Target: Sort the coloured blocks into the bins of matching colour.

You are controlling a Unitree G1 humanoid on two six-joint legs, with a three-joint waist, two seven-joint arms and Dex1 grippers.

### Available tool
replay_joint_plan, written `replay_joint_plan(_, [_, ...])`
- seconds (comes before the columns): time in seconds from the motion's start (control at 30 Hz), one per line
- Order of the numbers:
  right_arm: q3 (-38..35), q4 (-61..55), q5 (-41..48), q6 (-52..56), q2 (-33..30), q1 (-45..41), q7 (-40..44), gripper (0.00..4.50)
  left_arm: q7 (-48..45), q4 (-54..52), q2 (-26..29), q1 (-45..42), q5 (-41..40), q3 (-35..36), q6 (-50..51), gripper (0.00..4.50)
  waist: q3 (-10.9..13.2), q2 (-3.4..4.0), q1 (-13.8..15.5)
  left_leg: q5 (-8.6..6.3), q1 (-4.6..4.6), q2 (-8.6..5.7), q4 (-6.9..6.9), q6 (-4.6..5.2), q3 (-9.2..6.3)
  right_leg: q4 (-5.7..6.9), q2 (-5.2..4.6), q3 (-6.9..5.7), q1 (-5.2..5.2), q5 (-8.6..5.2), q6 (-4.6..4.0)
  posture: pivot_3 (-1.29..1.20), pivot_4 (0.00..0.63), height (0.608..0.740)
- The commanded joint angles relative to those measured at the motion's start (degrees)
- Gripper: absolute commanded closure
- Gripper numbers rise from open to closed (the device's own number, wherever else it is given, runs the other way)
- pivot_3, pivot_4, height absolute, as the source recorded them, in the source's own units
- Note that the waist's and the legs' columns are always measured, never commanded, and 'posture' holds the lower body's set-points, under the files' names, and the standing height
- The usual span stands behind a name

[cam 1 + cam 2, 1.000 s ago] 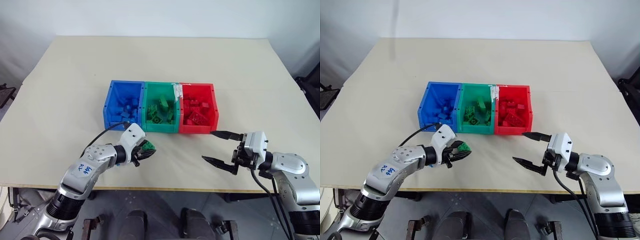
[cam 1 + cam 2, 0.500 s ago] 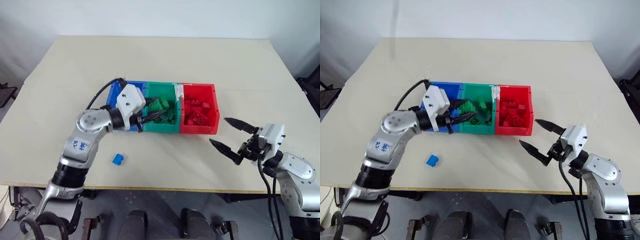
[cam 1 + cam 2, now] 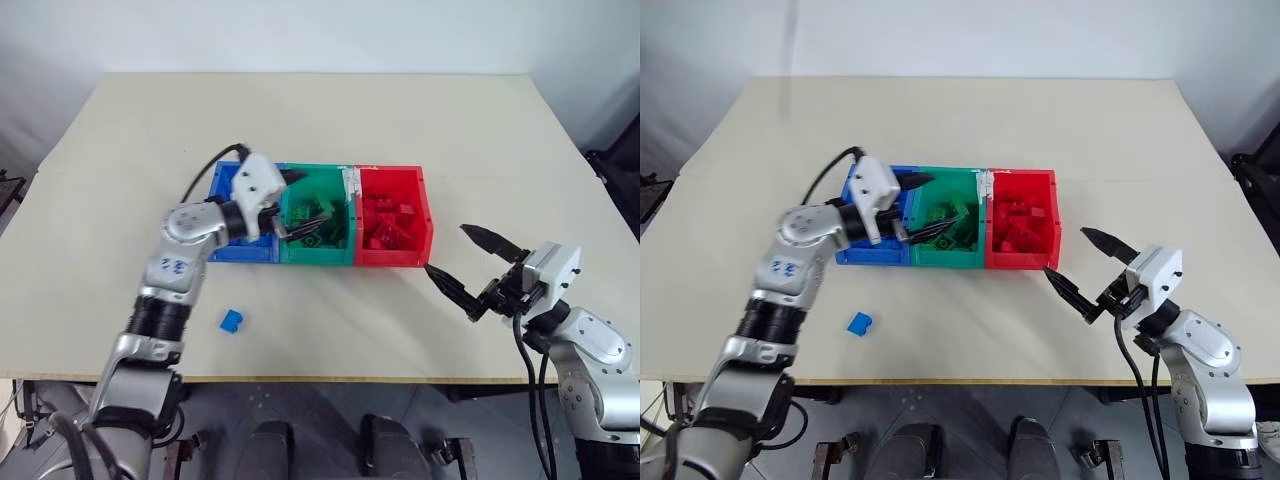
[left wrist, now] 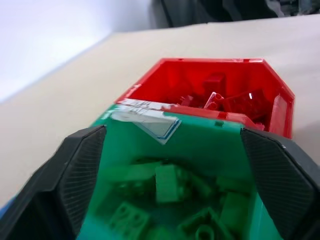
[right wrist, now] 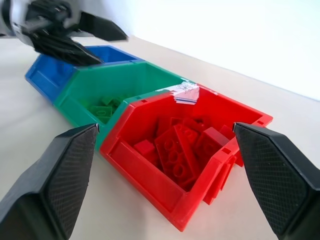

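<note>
Progress is nearly complete as far as the views show. From left to right: one blue block (image 3: 232, 320) lies loose on the desk (image 3: 120, 180), in front of the bins and well apart from them, on the robot's left side; it appears to be the only block left to sort. The blue bin (image 3: 228, 190) holds blue blocks, though the left arm hides most of it. The green bin (image 3: 318, 215) holds a heap of green blocks (image 4: 170, 182), and the red bin (image 3: 392, 215) holds a heap of red blocks (image 5: 177, 147). The left hand (image 3: 295, 203) hangs over the green bin with its fingers spread and nothing between them; the left wrist view looks straight down into the green heap. The right hand (image 3: 462, 270) hovers above the desk just to the right of the red bin, fingers spread wide and empty. Against the frame a second earlier, the left hand has changed most: there it sat low over the desk in front of the bins, pinching a green block, and now it is raised over the green bin and open, so that block is judged to be dropped among the others. The loose blue block, formerly hidden under the arm, is now exposed. The right hand is lifted slightly and stays spread.
</note>
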Motion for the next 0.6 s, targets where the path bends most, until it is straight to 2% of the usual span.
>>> replay_joint_plan(0.03, [2.24, 1.49, 0.46, -0.58, -1.51, -2.71, 4.69, 0.00, -3.07, -8.93, 6.20, 8.51, -6.24, 9.70, 0.53, 0.04, 0.00, 0.00, -0.47, 0.00, 0.01, 0.01, -0.02, 0.00, 0.00, 0.00, 0.00, 0.00, 0.00, 0.00, 0.00, 0.00, 0.150, 0.740])
replay_joint_plan(0.1, [3.45, 3.21, 0.18, -0.77, -2.15, -4.02, 7.15, 0.00, -3.65, -12.62, 8.81, 13.42, -8.91, 13.49, 2.43, 0.04, 0.00, 0.00, -0.44, 0.00, 0.03, 0.04, -0.04, 0.00, 0.00, 0.00, 0.00, 0.01, 0.00, -0.01, -0.01, 0.00, 0.150, 0.740])
replay_joint_plan(0.2, [6.37, 7.74, -0.69, -1.16, -3.26, -7.85, 12.05, 0.00, -3.98, -16.66, 12.48, 27.13, -10.37, 24.57, 1.91, 0.04, 0.00, -0.01, -0.33, -0.02, 0.02, 0.04, -0.01, 0.02, -0.02, -0.01, -0.02, 0.01, 0.02, -0.01, -0.02, 0.00, 0.150, 0.740])
replay_joint_plan(0.3, [8.07, 11.58, -1.15, -1.80, -3.30, -11.37, 15.78, 0.00, -4.03, -19.81, 12.49, 38.80, -11.98, 31.44, 2.99, 0.04, 0.01, -0.01, -0.16, -0.08, 0.07, 0.05, -0.01, 0.05, 0.00, -0.04, -0.03, 0.05, 0.04, -0.01, -0.02, 0.00, 0.150, 0.740])
replay_joint_plan(0.4, [9.44, 14.17, -1.24, -2.08, -3.19, -13.89, 18.95, 0.00, -4.42, -22.36, 12.00, 46.75, -12.48, 33.88, 3.70, 0.04, 0.01, -0.02, 0.41, -0.11, 0.06, 0.05, 0.01, 0.07, -0.02, -0.04, -0.03, 0.02, 0.05, -0.02, -0.03, 0.00, 0.150, 0.740])
replay_joint_plan(0.53, [10.76, 16.55, -1.64, -2.80, -3.23, -15.91, 22.61, 0.00, -3.10, -25.01, 10.71, 51.67, -12.98, 34.46, 4.21, 0.04, 0.00, -0.02, 1.05, -0.15, 0.06, 0.07, 0.06, 0.05, -0.03, -0.03, -0.03, 0.02, 0.06, -0.02, -0.05, 0.00, 0.150, 0.740])
replay_joint_plan(0.6, [11.89, 18.27, -2.35, -3.71, -3.64, -17.25, 25.50, 0.00, -0.70, -28.47, 9.35, 52.95, -12.54, 32.57, 5.61, 0.04, 0.00, -0.02, 1.00, -0.17, 0.07, 0.07, 0.05, 0.04, -0.02, -0.02, -0.03, 0.04, 0.06, -0.03, -0.06, 0.00, 0.150, 0.740])
